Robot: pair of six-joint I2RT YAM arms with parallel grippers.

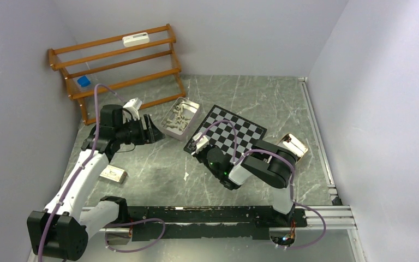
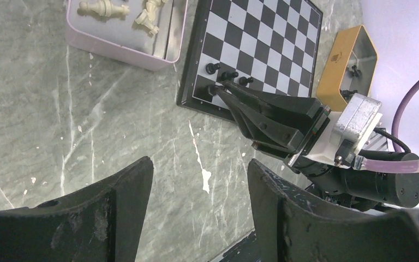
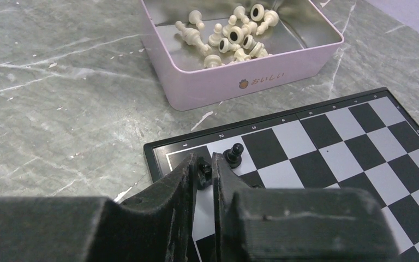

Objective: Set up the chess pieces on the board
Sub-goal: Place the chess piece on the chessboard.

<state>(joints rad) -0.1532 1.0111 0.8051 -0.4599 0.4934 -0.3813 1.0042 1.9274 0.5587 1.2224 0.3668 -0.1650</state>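
Observation:
The board (image 1: 240, 130) lies at the table's middle; it also shows in the left wrist view (image 2: 273, 38) and the right wrist view (image 3: 338, 136). My right gripper (image 3: 203, 161) is opening on a black chess piece (image 3: 204, 170), setting it down on the board's corner square. It shows at the board's near left corner in the top view (image 1: 199, 144). A black pawn (image 3: 234, 155) stands on the square beside it; three black pieces (image 2: 229, 75) stand along that edge. My left gripper (image 2: 199, 180) is open and empty, over bare table left of the board (image 1: 150, 130).
A pink tin (image 1: 181, 119) of cream-white pieces (image 3: 234, 35) sits left of the board. A gold tin (image 1: 293, 145) with black pieces sits at its right. A wooden rack (image 1: 120, 65) stands back left. A small flat tin (image 1: 113, 174) lies by the left arm.

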